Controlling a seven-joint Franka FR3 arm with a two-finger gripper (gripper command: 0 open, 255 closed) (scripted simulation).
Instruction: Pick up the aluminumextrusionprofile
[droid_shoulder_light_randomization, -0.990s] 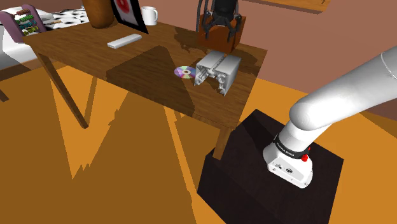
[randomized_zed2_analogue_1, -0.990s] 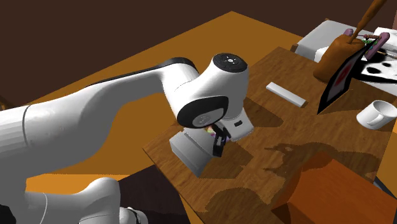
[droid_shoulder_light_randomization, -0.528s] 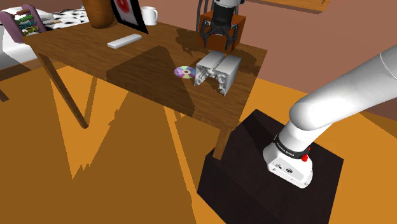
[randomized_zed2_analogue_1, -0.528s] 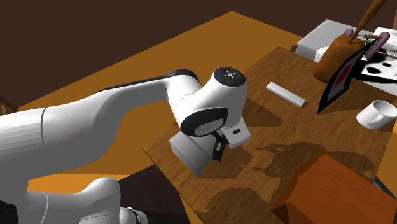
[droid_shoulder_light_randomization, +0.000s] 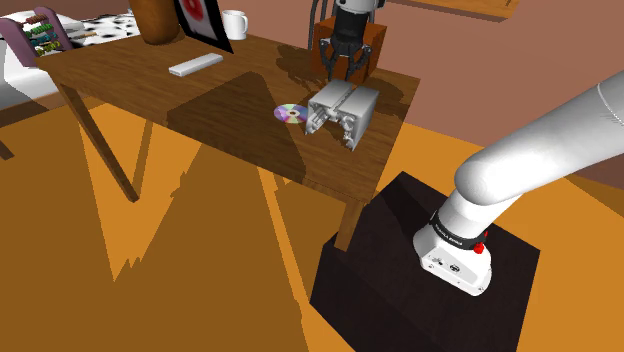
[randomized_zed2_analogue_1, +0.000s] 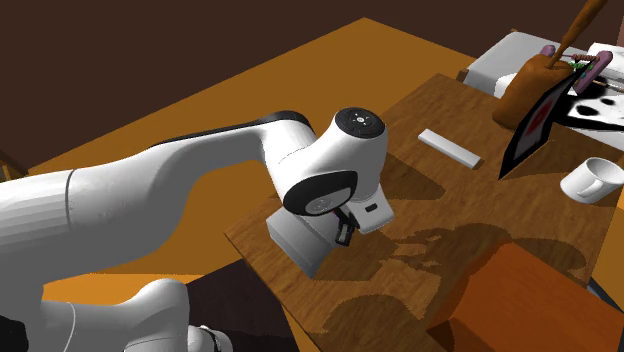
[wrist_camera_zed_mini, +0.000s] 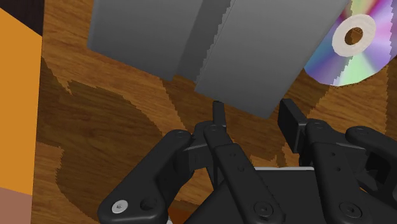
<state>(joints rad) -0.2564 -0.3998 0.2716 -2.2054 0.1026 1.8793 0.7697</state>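
The aluminium extrusion profile (droid_shoulder_light_randomization: 343, 112), a short grey slotted block, lies on the wooden table (droid_shoulder_light_randomization: 230, 100) near its corner by the stand. It also appears as the grey block (randomized_zed2_analogue_1: 293, 240) under the arm's wrist and as the grey profile (wrist_camera_zed_mini: 191, 44) just ahead of the fingers. My gripper (droid_shoulder_light_randomization: 345, 64) hangs low over the profile's far end, pointing down. In the wrist view my gripper (wrist_camera_zed_mini: 254, 118) is open, its fingers apart with nothing between them, and they do not touch the block. From the second exterior view my gripper (randomized_zed2_analogue_1: 343, 233) is mostly hidden by the white wrist.
A shiny disc (droid_shoulder_light_randomization: 291, 112) lies flat beside the profile, seen too as the disc (wrist_camera_zed_mini: 353, 41). An orange-brown box (randomized_zed2_analogue_1: 520, 300) stands just behind the gripper. Farther along the table are a white bar (droid_shoulder_light_randomization: 196, 64), a mug (droid_shoulder_light_randomization: 235, 22) and a picture frame (droid_shoulder_light_randomization: 205, 18). The dark stand (droid_shoulder_light_randomization: 420, 270) sits below the table corner.
The gripper has come down toward the profile's far end, and the descent has slowed in the last half second. The profile and disc have not moved.
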